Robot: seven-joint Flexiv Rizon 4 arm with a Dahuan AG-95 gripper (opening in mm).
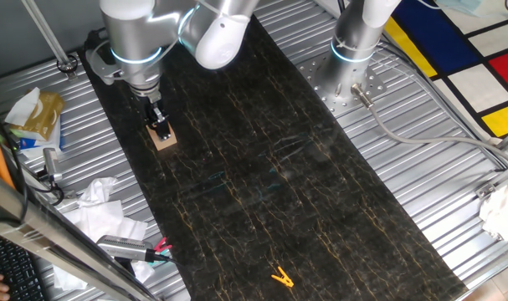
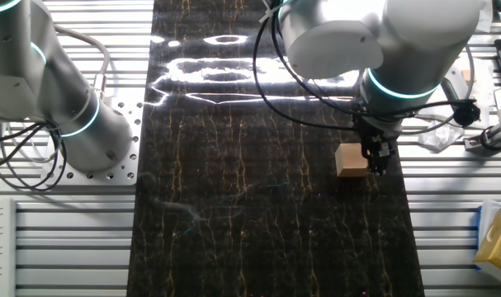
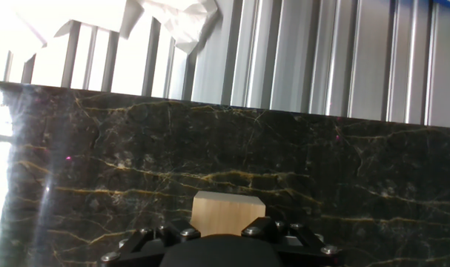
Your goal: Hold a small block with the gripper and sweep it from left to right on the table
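While down at the table [image 1: 237, 167] edge | tool [image 1: 161, 127] wide open, above small block [image 1: 162, 139] | block on marble

1. Ribbed silver metal decking [image 1: 379, 167] borders the black marble-patterned worktop [image 1: 262, 167] on both long sides.
2. Beyond the decking's far right corner lies a floor mat [image 1: 454, 50] of red, blue, yellow and white blocks.
3. Crumpled white paper [image 1: 99, 209] litters the decking's left side.
4. Overhead light glares on the worktop's far end [image 2: 225, 66].
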